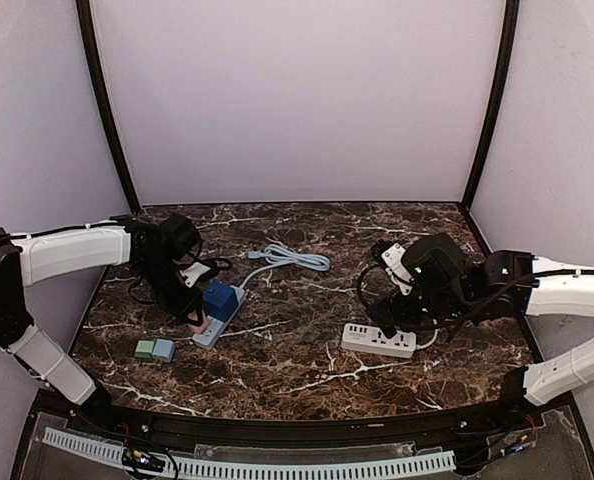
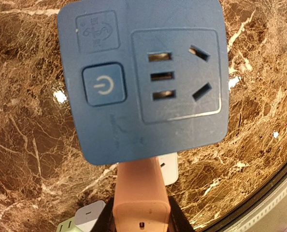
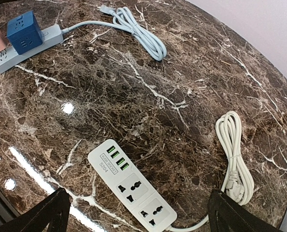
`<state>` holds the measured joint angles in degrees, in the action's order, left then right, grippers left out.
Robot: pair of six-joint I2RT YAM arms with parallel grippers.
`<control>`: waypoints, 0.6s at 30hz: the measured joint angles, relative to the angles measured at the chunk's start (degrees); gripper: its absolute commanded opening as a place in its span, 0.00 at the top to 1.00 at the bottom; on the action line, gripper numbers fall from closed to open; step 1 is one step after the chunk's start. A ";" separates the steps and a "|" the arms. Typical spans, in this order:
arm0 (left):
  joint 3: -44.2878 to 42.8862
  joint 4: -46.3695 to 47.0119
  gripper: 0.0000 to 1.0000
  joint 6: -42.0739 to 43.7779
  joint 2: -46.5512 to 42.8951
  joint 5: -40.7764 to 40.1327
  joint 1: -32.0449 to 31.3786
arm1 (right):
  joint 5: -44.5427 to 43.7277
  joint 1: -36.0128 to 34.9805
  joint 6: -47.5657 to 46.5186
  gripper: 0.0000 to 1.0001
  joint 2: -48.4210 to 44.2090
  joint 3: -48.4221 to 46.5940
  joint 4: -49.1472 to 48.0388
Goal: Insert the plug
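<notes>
Holding the pink plug beside the cube

Looking down through the left wrist camera, I see my left hand (image 2: pixel 141 220) clenched on the pink plug (image 2: pixel 138 183), its dark fingers pressed to both sides of the plug's body. The plug stands just beside the blue cube (image 1: pixel 220 298), on the side nearer the arm bases. Its far end runs up to the cube's lower edge. I cannot tell whether the two touch, or whether the plug's pins are in a socket.

The cube sits on the blue strip (image 3: pixel 49 35). Its top face shows a power button and one socket panel. The strip sticks out from under the cube on both sides. The strip's blue cord (image 3: pixel 138 29) lies coiled on the counter (image 1: pixel 297 340) beyond the cube, toward the back wall.

Near the cube, on the side toward the arm bases and a little to its left, a green block (image 1: pixel 144 349) and a small blue block (image 1: pixel 164 349) lie touching each other.

My right hand (image 3: pixel 137 192) is released, with its fingers spread wide and nothing between them. It hangs well apart from the cube, off to the cube's right and above a white strip (image 1: pixel 378 340). A bundled white cord (image 3: pixel 233 154) lies farther from the cube than that white strip.
</notes>
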<state>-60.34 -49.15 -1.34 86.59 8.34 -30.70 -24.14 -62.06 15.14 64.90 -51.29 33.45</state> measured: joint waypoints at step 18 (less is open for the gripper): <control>-0.55 -0.24 0.99 -3.82 0.57 1.16 0.00 | -0.13 0.00 -0.52 0.02 0.00 1.09 -0.39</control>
<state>-60.88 -49.39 -5.17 87.15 9.50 -30.70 -24.27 -62.06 14.61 64.90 -50.19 33.06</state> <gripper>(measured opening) 0.255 0.986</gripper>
